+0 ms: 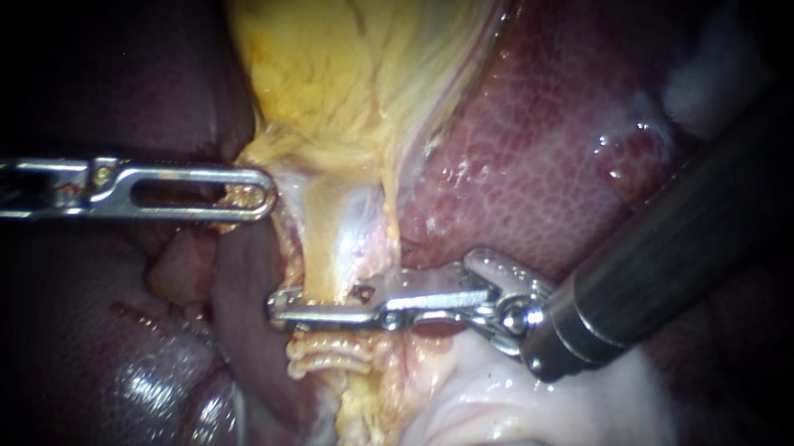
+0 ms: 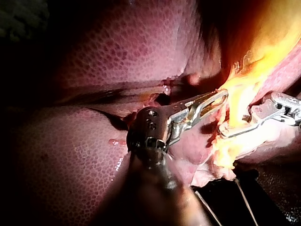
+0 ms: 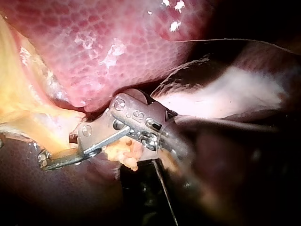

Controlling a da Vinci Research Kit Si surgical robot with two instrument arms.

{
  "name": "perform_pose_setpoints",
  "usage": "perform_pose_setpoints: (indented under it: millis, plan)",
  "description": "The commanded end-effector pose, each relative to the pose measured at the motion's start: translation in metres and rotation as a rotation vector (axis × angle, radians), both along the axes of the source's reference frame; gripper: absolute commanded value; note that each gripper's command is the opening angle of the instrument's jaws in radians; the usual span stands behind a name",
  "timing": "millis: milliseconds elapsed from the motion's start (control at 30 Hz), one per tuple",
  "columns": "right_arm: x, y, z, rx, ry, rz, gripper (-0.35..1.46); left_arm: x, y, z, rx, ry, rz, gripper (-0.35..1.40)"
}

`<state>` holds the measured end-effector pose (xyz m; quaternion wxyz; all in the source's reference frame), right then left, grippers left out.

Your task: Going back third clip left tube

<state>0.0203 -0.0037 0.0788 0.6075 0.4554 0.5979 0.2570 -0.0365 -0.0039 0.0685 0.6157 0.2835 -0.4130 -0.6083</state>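
My left instrument (image 1: 260, 197) comes in from the left, its slotted jaws shut on the yellow edge of the gallbladder (image 1: 355, 47) near its neck; the left wrist view shows the same hold (image 2: 221, 96). A pale tube (image 1: 337, 247) runs down from the neck. My right instrument (image 1: 289, 308) reaches in from the upper right and lies across this tube, its jaws closed with the tube squeezed between them. Just below the jaws, ribbed clips (image 1: 328, 353) sit on the tube. In the right wrist view the jaw tips (image 3: 51, 157) rest beside yellow tissue.
Red mottled liver (image 1: 536, 168) fills the right and upper right behind the dark shaft (image 1: 682, 248). White fatty tissue (image 1: 533, 427) lies under the right instrument. A pink fold (image 1: 238, 286) stands left of the tube, dark glossy liver (image 1: 143, 383) beneath it.
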Motion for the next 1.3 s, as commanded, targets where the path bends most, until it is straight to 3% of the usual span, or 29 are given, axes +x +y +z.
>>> perform_pose_setpoints:
  millis: [33,333,400,467,500,800,1000,1167,1300]
  plan:
    - [0.0000,0.0000,0.0000,0.000,0.001,-0.001,-0.35,0.0000,0.0000,0.0000,0.000,0.000,0.000,-0.35]
    - [-0.0002,-0.0001,-0.0002,0.006,0.002,-0.005,-0.31,0.0000,0.0000,0.0000,0.000,0.000,0.000,-0.35]
    - [0.0000,0.0001,-0.0002,0.005,-0.010,0.011,0.18,0.0000,0.0000,0.0000,0.000,0.000,0.000,-0.35]
    - [0.0004,0.0005,0.0001,-0.040,-0.051,0.083,0.57,0.0000,0.0000,0.0000,0.000,0.000,0.000,-0.35]
    - [0.0005,0.0007,0.0002,-0.053,-0.066,0.102,0.60,0.0000,0.0000,0.0000,0.000,0.000,0.000,-0.35]
    - [-0.0017,0.0013,0.0009,-0.100,-0.054,0.106,0.60,0.0000,-0.0001,-0.0002,0.000,0.001,-0.001,-0.35]
    - [-0.0041,0.0010,0.0006,-0.123,-0.061,0.081,0.60,0.0001,-0.0001,-0.0002,0.000,0.000,0.000,-0.35]
    - [-0.0065,0.0015,-0.0007,-0.138,-0.052,0.072,0.60,0.0002,-0.0001,-0.0002,0.000,0.000,0.000,-0.35]
    - [-0.0084,0.0024,-0.0030,-0.165,-0.037,0.068,0.60,0.0002,-0.0001,-0.0001,0.000,0.000,0.000,-0.35]
